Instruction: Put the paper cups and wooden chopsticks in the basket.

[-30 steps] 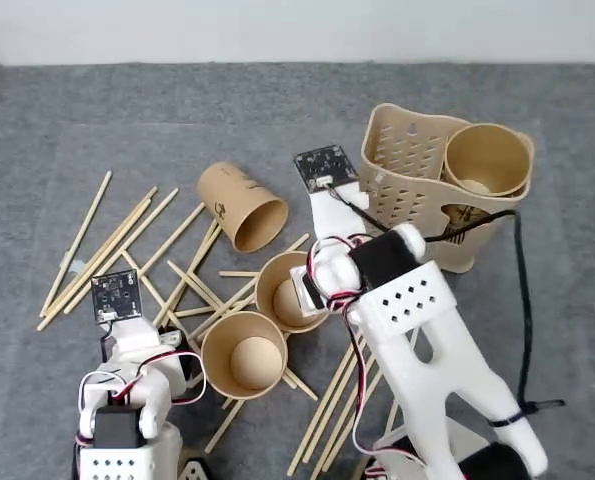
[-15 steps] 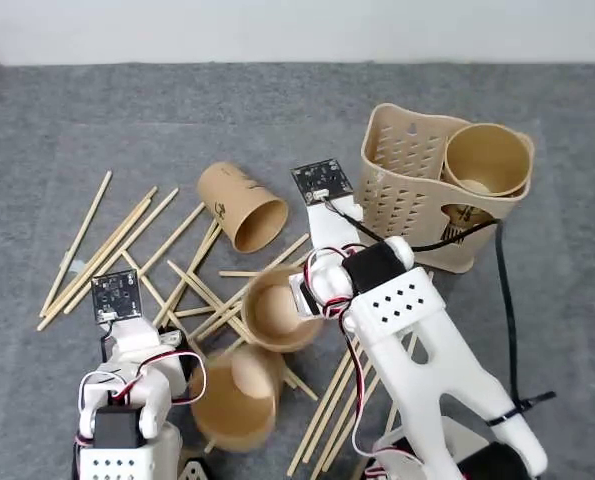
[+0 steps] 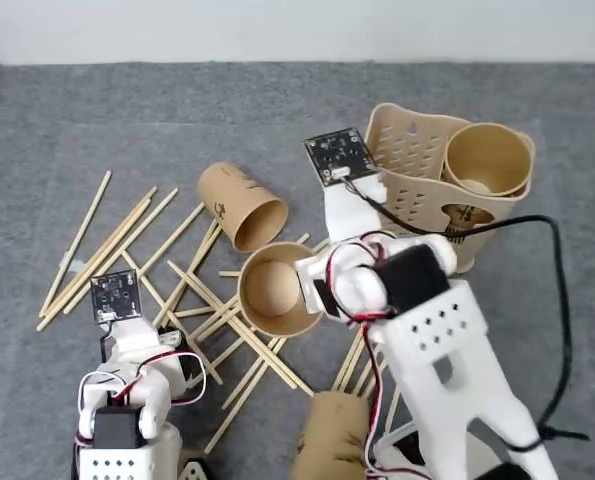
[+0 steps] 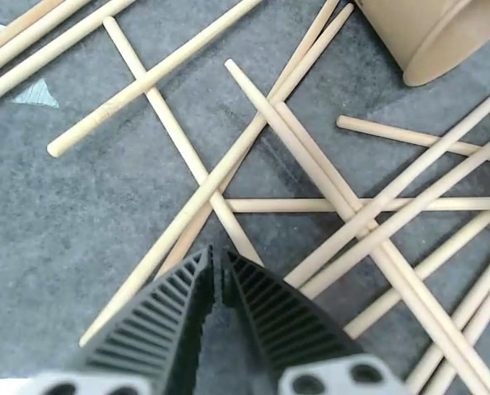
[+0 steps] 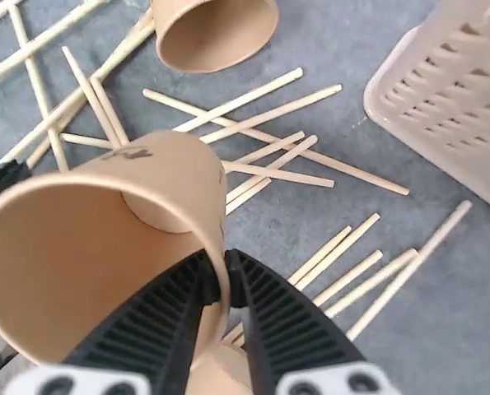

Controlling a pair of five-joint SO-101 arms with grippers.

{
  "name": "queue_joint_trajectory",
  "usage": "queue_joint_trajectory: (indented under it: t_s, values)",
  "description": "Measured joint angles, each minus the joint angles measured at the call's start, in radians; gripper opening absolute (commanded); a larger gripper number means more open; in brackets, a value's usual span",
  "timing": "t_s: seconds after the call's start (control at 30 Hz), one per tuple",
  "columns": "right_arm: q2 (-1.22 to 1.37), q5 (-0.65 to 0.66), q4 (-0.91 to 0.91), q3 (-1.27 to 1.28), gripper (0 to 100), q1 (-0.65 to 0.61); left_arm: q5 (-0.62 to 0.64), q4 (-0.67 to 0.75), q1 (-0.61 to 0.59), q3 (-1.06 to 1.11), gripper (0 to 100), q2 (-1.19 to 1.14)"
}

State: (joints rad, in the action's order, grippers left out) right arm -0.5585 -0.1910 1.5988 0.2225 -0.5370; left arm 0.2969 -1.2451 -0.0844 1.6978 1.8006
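Grey felt surface [image 3: 57, 120] carries loose chopsticks [image 3: 117, 235], over which the left jaws hang closed and empty. Right jaws grip the rim of a paper cup [image 3: 274, 292] near the basket [image 3: 407, 160]. Best to keep that pinch firm, carry the cup above the basket's free side beside the stored cup [image 3: 487, 160], and release it low.
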Motion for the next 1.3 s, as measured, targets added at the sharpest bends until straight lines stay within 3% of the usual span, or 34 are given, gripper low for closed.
queue_joint_trajectory:
  t_s: [0.4, 0.67, 0.77, 0.97, 1.3]
  values:
    - [-0.035, 0.000, 0.138, -0.269, 0.8, 0.044, -0.025, 0.000, 0.000, -0.011, 2, 0.000]
    - [-0.035, 0.020, 0.144, -0.393, 0.8, 0.318, -0.489, -0.055, -0.008, -0.164, 2, 0.000]
    - [-0.035, 0.041, 0.130, -0.471, 0.8, 0.433, -0.606, -0.061, -0.017, -0.215, 2, 0.000]
    - [-0.029, 0.048, 0.043, -0.588, 0.8, 0.626, -0.618, -0.061, -0.026, -0.305, 2, 0.000]
    - [0.238, 0.048, 0.006, -0.647, 0.8, 0.792, -0.618, -0.061, -0.026, -0.315, 2, 0.000]
